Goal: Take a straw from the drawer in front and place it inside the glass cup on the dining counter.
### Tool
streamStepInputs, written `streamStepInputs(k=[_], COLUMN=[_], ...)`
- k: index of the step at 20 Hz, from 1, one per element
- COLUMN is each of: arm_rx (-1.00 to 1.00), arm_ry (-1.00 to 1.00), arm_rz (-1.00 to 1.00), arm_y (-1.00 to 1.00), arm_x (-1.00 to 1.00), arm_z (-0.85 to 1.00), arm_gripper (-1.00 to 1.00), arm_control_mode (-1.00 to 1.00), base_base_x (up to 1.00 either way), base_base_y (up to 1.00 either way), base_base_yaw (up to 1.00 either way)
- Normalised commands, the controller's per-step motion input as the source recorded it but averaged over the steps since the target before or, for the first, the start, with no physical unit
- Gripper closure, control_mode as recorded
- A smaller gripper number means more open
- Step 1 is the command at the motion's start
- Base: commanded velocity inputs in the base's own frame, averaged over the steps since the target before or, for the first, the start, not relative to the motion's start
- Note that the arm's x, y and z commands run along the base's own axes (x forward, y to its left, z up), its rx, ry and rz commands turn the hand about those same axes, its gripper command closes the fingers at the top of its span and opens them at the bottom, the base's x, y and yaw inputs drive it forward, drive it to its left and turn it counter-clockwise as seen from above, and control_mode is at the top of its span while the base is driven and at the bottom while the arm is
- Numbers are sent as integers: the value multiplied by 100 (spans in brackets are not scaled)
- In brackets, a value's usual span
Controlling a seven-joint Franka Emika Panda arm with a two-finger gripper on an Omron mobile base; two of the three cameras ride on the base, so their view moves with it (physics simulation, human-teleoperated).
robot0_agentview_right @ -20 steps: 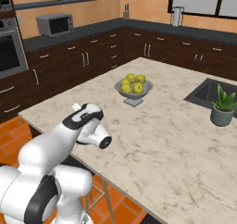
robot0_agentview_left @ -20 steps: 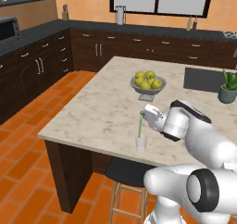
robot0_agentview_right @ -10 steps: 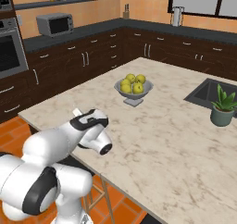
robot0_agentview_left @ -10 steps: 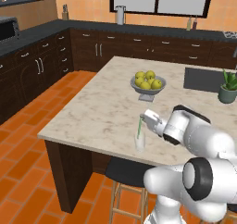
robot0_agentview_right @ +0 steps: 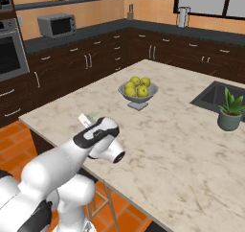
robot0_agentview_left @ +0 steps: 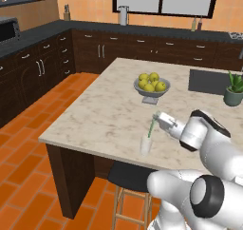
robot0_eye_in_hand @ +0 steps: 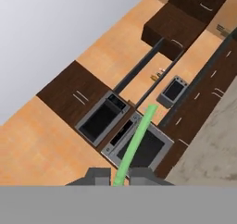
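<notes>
1. Gripper (robot0_agentview_left: 159, 119) pinched on the upper end of the straw (robot0_agentview_left: 152, 127), held out over the near edge of the dining counter (robot0_agentview_left: 109, 115), just above the glass cup (robot0_agentview_left: 146, 145).
2. Seen in the hand view with fingertips (robot0_eye_in_hand: 97, 176) pressed against the straw from both sides, green stick running up between them and away from the camera.
3. Straw slanted, not upright: top at the gripper, lower end dipping toward the mouth of the cup. Cannot tell whether the tip is already inside the rim or just above it.
4. Risk one: letting go too early. With the tip outside the rim, likely to drop onto the marble and roll off the near edge to the floor.
5. Risk two: tipping the cup. Small, light-looking tumbler standing close to the counter edge; a sideways push from the slanted straw or from the hand coming down could knock it over.
6. Risk three: straw overbalancing. Long against a short cup, so likely to lean hard on the rim once released and possibly flip out.
7. Look of the straw: thin, straight, light green, uniform in colour, no bend visible.
8. Look of the cup: clear, colourless, slightly tapered, faint against the beige veined top; well apart from the bowl of lemons (robot0_agentview_left: 152, 85) further back.
</notes>
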Motion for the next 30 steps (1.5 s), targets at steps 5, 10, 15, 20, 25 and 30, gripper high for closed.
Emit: streamStepInputs(k=[5, 10, 15, 20, 25, 30], arm_rx=[-16, -18, -5, 0, 3, 9], arm_ry=[-1, 0, -3, -3, 6, 8], arm_rz=[0, 0, 1, 0, 1, 8], arm_y=[34, 69, 61, 34, 45, 80], arm_x=[-5, 4, -32, -60, -56, -11], arm_z=[-84, -98, -68, -40, -57, -100], arm_gripper=[100, 100, 100, 100, 100, 100], arm_control_mode=[-100, -100, -100, -100, -100, -100], base_base_x=[0, 0, 0, 0, 0, 0], base_base_y=[0, 0, 0, 0, 0, 0], base_base_yaw=[0, 0, 0, 0, 0, 0])
